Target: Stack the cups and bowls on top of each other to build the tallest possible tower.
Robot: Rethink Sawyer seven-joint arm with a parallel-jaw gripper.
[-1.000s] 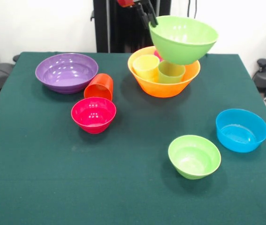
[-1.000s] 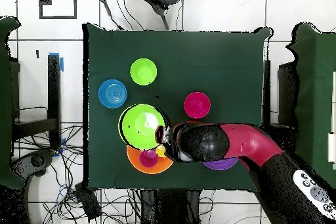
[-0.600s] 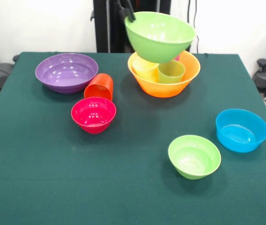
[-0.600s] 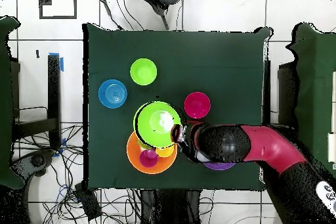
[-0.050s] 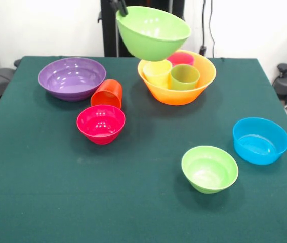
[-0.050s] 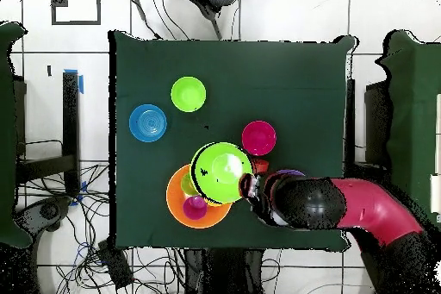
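Green table cloth [image 5: 133, 202]: we find the gripper [image 5: 118, 7] clamped on the large green bowl's [image 5: 153, 31] rim, holding it tilted above the orange bowl [image 5: 178, 91].

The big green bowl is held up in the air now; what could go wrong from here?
1. The gripper holds the big green bowl only by its rim, and the bowl is tilted, so it may slip and fall.
2. It hangs partly over the orange bowl with the cups inside; a drop could knock them over.
3. The orange cup lies on its side nearby, and a falling bowl might set it rolling.
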